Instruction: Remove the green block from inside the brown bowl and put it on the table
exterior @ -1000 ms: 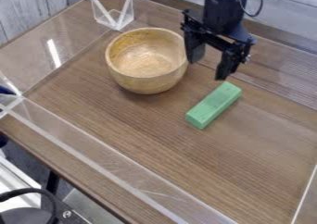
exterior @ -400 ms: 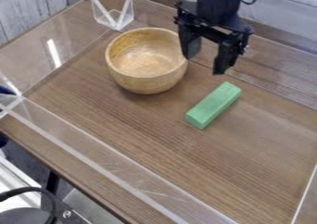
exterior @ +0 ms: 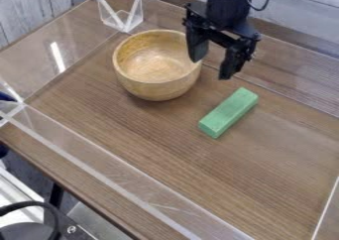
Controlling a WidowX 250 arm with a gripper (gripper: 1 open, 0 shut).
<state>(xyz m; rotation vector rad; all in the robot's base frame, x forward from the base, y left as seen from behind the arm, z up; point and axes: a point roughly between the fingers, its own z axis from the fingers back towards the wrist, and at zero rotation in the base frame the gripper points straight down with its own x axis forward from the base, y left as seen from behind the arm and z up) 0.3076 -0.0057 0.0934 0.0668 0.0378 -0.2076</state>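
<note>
While lying on the table (exterior: 119, 135), the green block (exterior: 228, 112) sits below the fingers (exterior: 240, 60).

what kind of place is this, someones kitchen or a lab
Most likely a robot lab test bench, not a kitchen. The wood-grain table is fenced by low clear acrylic walls, a robot arm's open hand hangs above it, and the only items are test props: a brown bowl and a green block.

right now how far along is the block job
Looks barely begun. The green block lies flat on the table, right of the bowl and apart from it, and the bowl looks empty. The gripper is open with nothing in it, above the table between bowl and block. Nothing is in hand; the block still has to be picked up.
</note>
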